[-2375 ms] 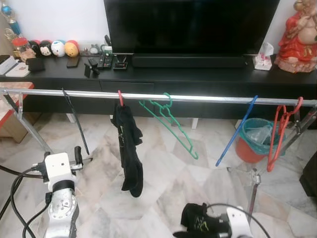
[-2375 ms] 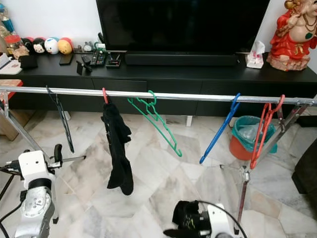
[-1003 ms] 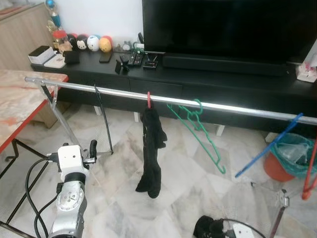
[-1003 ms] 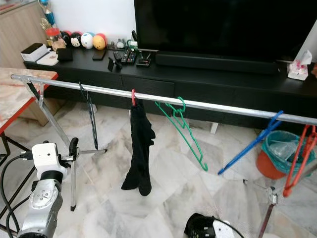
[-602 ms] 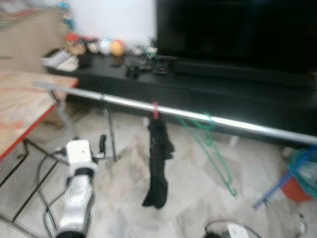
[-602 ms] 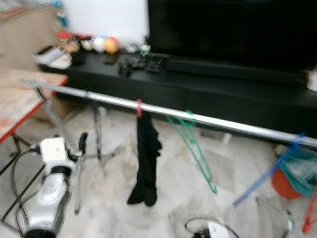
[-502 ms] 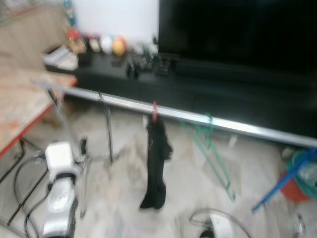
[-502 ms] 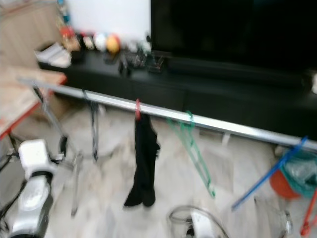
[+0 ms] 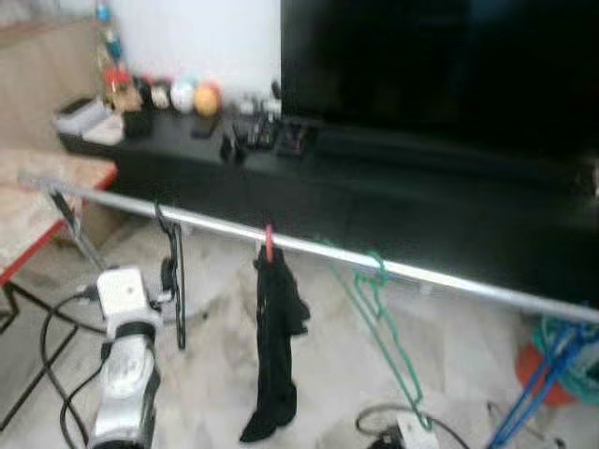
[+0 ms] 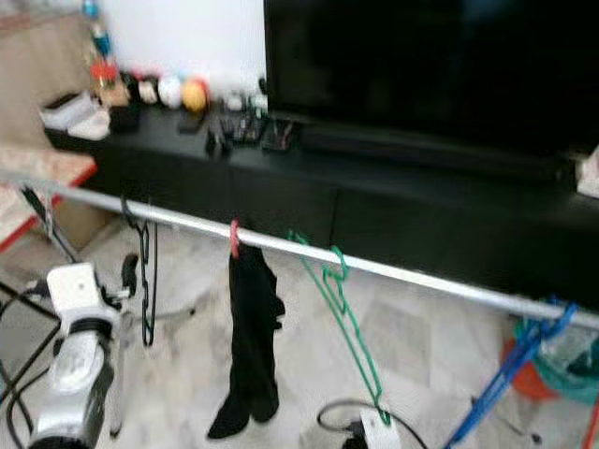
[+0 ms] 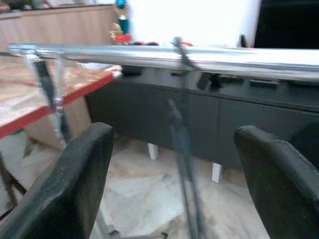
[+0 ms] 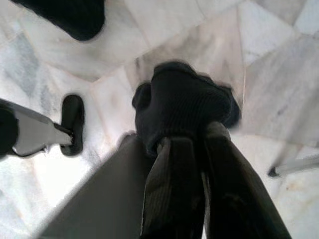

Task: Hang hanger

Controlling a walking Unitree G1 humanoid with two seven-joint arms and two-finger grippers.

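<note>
the left gripper (image 11: 172, 164) is spread wide just in front of a black hanger (image 9: 175, 271) on the silver rail (image 9: 309, 248), while the right gripper (image 12: 187, 144) pinches a black sock (image 12: 182, 107).

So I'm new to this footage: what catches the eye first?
A long silver clothes rail runs across the room before a big black TV. From its red hanger dangles a limp black garment, beside an empty green hanger. The left gripper faces a thin black hanger.
</note>
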